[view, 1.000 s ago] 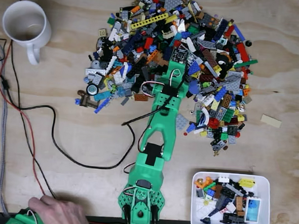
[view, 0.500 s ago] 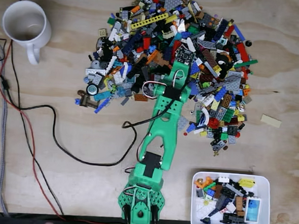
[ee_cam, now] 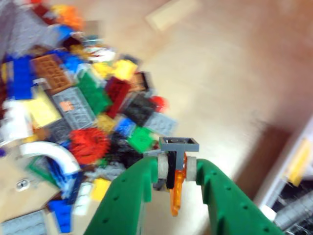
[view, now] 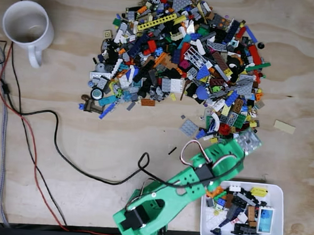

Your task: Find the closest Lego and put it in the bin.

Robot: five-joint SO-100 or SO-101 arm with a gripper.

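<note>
Between pincer [ee_cam: 177, 171] fingers, blurred Lego [ee_cam: 177, 169].

The table [view: 65, 128] is bare plywood with visible grain and darker knots, matt and unvarnished to the eye. The arm [view: 179, 188] is green plastic with a dull, slightly layered finish; in the wrist view the gripper [ee_cam: 177, 169] fingers [ee_cam: 128, 196] show small round dimples in the same matt green plastic. The Lego piece [ee_cam: 177, 166] clamped between them is glossy plastic, partly translucent orange under a grey plate. The pile [view: 181, 66] on the far side is smooth shiny plastic. The bin [view: 279, 210], near right, is smooth white plastic. The mug [view: 26, 27], far left, looks like glazed white ceramic. The black and red cables [view: 37, 158] have smooth rubbery sheaths.
</note>
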